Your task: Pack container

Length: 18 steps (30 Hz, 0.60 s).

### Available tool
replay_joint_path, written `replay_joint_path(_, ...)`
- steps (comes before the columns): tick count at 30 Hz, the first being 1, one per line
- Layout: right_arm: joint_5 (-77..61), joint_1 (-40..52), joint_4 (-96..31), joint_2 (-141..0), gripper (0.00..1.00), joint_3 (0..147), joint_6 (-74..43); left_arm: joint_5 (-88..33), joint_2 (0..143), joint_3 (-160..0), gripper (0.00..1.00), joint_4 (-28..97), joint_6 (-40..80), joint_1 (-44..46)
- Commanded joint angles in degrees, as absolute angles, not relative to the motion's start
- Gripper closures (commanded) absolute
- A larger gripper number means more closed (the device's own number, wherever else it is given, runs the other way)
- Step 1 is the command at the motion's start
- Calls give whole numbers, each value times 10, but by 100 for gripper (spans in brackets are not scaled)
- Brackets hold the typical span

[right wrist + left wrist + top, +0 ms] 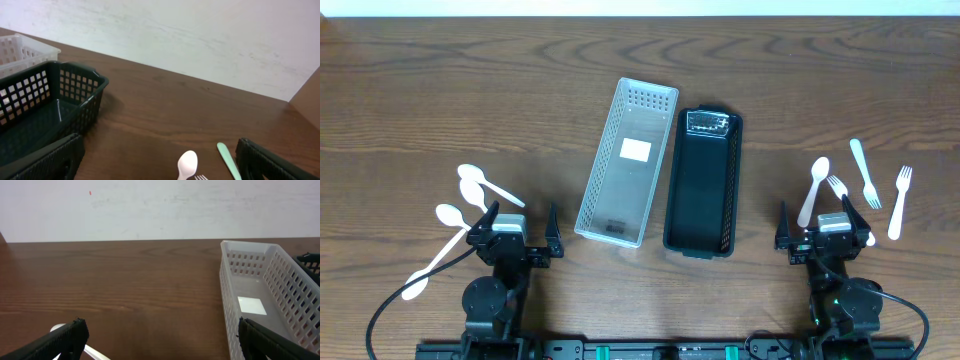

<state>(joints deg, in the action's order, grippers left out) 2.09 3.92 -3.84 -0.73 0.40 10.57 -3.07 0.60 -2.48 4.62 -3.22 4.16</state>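
My left gripper (520, 220), jaws wide apart, holding nothing, near the front edge, my right gripper (817, 218) the same, white basket (623, 165) and black basket (703, 185) side by side mid-table, spoons (472, 190) front-left, forks (900, 200), lone spoon (813, 190) front-right.

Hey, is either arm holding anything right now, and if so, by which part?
Nothing is held: the left gripper and the right gripper both have their jaws open with nothing between them.
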Motion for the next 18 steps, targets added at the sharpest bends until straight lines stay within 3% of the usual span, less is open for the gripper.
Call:
replay_joint_path(1, 19, 34, -41, -4, 1, 3, 97, -35, 3, -14, 2, 62, -32, 39)
replay_joint_path(18, 8, 34, -43, -4, 1, 3, 66, -36, 3, -14, 2, 60, -14, 39)
